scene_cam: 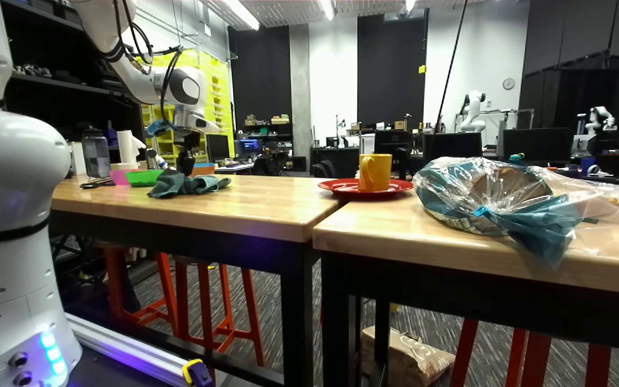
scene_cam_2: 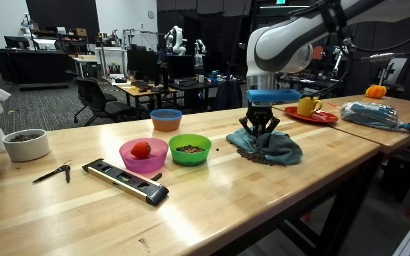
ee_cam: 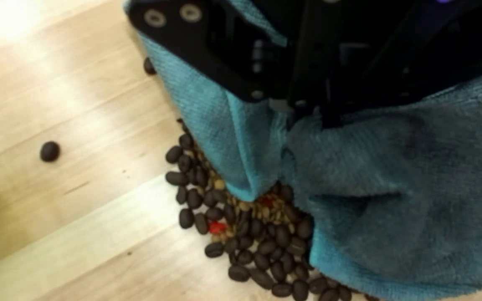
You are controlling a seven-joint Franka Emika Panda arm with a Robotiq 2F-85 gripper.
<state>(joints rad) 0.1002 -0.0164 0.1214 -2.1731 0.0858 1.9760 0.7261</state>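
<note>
- Pinches a bunched teal cloth (scene_cam_2: 279, 147) between narrowly set fingers (scene_cam_2: 259, 128), pointing down.
- Holds it against the wooden surface (scene_cam_2: 219, 199), partly over spilled coffee beans (ee_cam: 262, 261) and tan grains (ee_cam: 279, 210).
- Has a green bowl (scene_cam_2: 190, 159) nearby, just beside a pink bowl (scene_cam_2: 142, 165) with a strawberry (scene_cam_2: 141, 149) inside.
- Has a yellow mug (scene_cam_2: 306, 107), upright on a red plate (scene_cam_2: 327, 116), on the opposite side.

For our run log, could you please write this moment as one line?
claw: closed on teal cloth | cloth: crumpled on table | dark beans: along cloth's edge
</note>
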